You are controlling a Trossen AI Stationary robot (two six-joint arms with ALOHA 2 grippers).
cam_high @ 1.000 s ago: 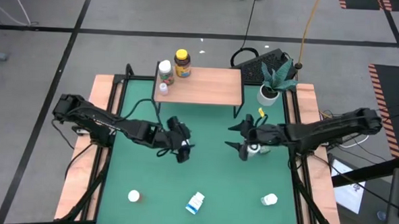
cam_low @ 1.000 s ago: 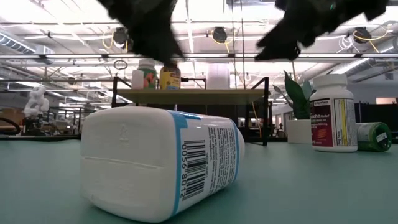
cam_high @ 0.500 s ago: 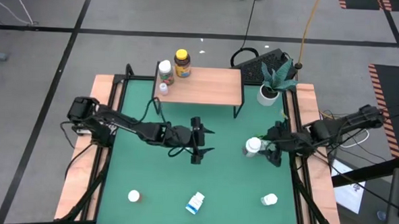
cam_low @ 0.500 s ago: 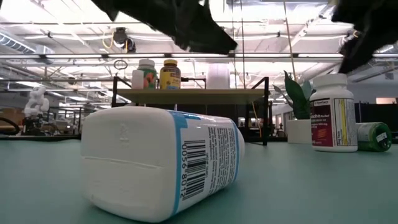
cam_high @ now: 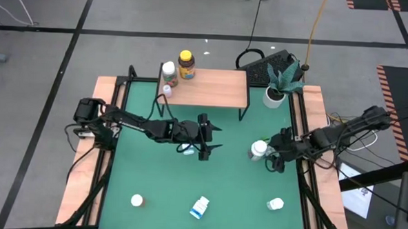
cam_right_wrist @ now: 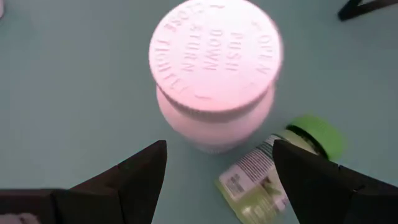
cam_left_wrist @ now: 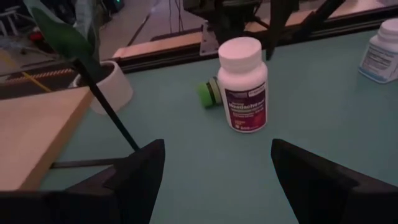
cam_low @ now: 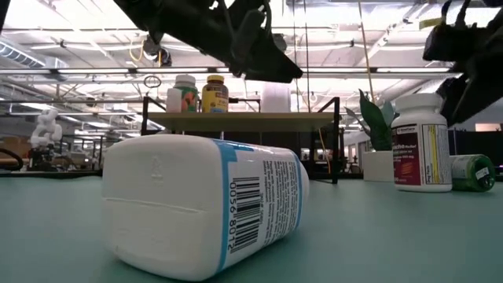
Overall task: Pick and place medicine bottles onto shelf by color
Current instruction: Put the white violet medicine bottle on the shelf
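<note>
- Right pincer [cam_right_wrist: 216, 182] released and empty, fingers spread to either side of the white bottle [cam_right_wrist: 214, 74], just above its lid. Likely lined up for a pick from overhead.
- Left pincer [cam_left_wrist: 214, 180] likewise released and empty, hanging over the middle of the table [cam_high: 222, 177], pointed across at that same white bottle. Looks to be waiting, not reaching.
- White bottle upright near the right edge of the table, so the lid is clear for a straight grip.
- Green bottle [cam_right_wrist: 277, 165] on its side, just beside the white one and close to the right edge. Lying down, so liable to roll if nudged during the pick.
- Shelf [cam_high: 212, 88] at the back edge, carrying three bottles bunched at its left end: one white with a colourful label [cam_high: 168, 71], one amber with a yellow lid [cam_high: 186, 64], one small pale one [cam_high: 166, 91]. Rest of its top bare, probably kept for other colour groups.
- Along the front edge, well apart from each other: one white bottle [cam_high: 137, 200] towards the left corner, one blue-labelled bottle [cam_high: 200, 207] lying flat at the middle, one white bottle [cam_high: 276, 203] towards the right corner.
- Count: nine bottles, three shelved and six on the table (one under the left arm); two pincers; one shelf.
- Plant pot [cam_high: 274, 97] at the back right corner, no part of the sorting.
</note>
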